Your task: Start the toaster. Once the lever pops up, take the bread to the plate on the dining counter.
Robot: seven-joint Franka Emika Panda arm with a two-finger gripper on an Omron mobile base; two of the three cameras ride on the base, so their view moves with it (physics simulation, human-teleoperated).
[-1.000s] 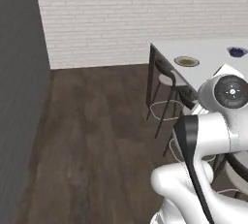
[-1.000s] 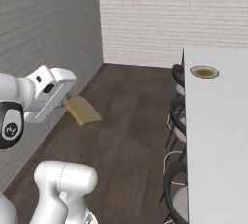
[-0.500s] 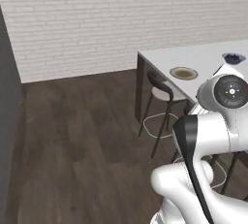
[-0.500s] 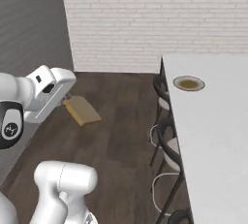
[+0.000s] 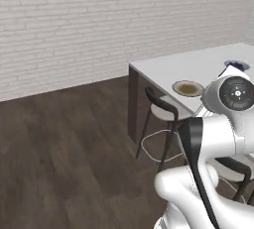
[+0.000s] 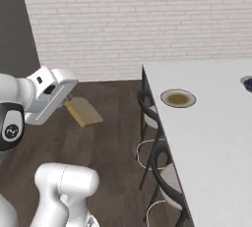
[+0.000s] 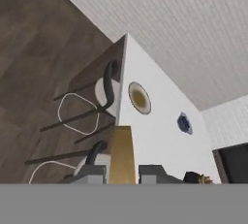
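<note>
White-topped dining counter with dark wood sides (image 6: pixel 216 137) is carrying the round beige plate (image 6: pixel 177 98) off to the right and seemingly ahead of the two-finger gripper (image 7: pixel 122 173), which is pinching the flat tan bread slice (image 6: pixel 83 112) edgewise

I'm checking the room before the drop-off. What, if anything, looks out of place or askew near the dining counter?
Nothing stands out. The plate sits flat on the dining counter, bare, with a small dark blue item beyond it. The stools stand upright along the near edge. The bread is clamped in the end effector, off the floor.
</note>
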